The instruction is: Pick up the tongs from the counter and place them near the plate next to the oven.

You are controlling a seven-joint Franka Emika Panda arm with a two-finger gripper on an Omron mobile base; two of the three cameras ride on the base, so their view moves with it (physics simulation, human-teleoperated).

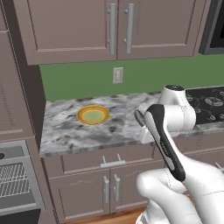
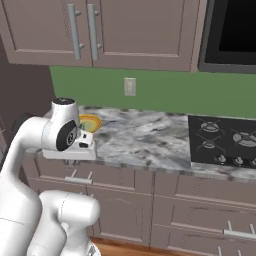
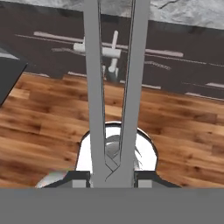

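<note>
The hand (image 3: 112, 178) is clamped tight on the tongs (image 3: 94, 87), its two dark finger tips pressing the joined end from either side. From that pinched end the tongs run away from the camera as two narrow, flat, smooth grey metal arms that spread slightly apart. Beyond them the hand view looks at a plank floor (image 3: 175, 122) of warm brown wood grain and at dark cabinet fronts with pale bar handles, with a strip of marbled stone past them.

The white arm, with its rounded glossy joints, stands at the front edge of the tabletop (image 1: 70, 131), a grey-and-white veined stone slab with a thick edge over taupe-brown cabinets. On that tabletop lies the plate (image 1: 93, 114), small and round, orange-yellow at the rim and paler green-yellow in the centre. Left of the plate and lower, the steel-grey oven (image 1: 17, 183) shows wire racks. No writing is readable anywhere.
</note>
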